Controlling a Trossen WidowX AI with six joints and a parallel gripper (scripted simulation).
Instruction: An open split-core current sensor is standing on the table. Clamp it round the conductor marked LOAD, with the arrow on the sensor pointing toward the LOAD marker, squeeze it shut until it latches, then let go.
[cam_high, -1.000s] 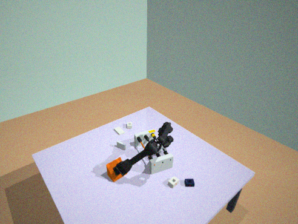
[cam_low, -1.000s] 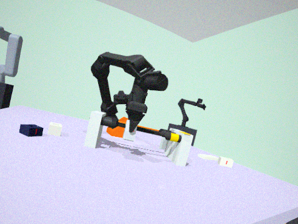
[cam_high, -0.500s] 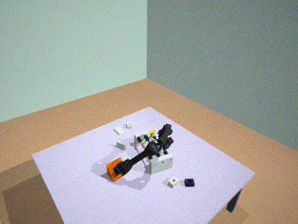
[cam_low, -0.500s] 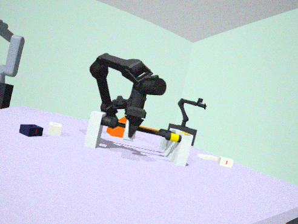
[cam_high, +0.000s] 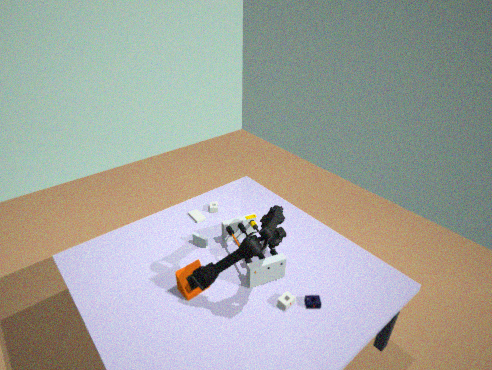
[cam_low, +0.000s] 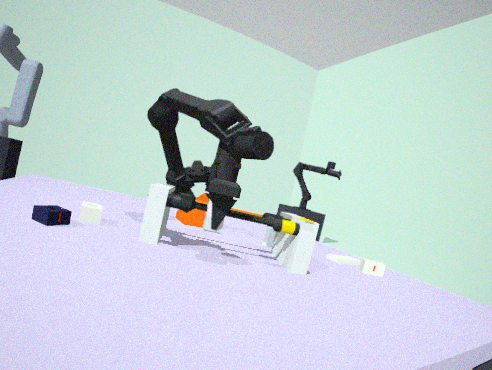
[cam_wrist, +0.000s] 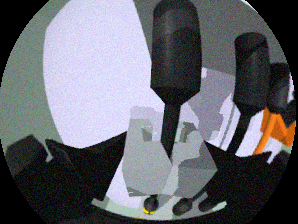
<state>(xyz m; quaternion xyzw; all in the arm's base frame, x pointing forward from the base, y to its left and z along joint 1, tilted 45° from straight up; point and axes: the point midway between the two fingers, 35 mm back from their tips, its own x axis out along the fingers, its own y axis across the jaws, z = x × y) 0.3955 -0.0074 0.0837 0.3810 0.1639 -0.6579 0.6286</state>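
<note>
The grey-white split-core sensor (cam_wrist: 166, 163) sits round the leftmost black conductor (cam_wrist: 174, 50) in the wrist view. In the exterior view the sensor (cam_low: 212, 217) is on the black rod whose far end carries a yellow band (cam_low: 287, 227). The rods run between two white end blocks (cam_low: 155, 212) (cam_low: 300, 247). My gripper (cam_wrist: 160, 137) is open, its dark fingers standing either side of the sensor. I cannot tell if they touch it. In the top view the gripper (cam_high: 260, 240) is low over the rack and hides the sensor. The sensor's arrow is not readable.
A second black rod (cam_wrist: 252, 63) and an orange one (cam_wrist: 273, 129) lie beside the first. A white cube (cam_high: 286, 300) and a dark blue box (cam_high: 312, 301) lie in front of the rack. Small white pieces (cam_high: 196, 216) (cam_high: 213, 206) (cam_high: 200, 240) lie behind. The arm's orange base (cam_high: 187, 282) is on the left.
</note>
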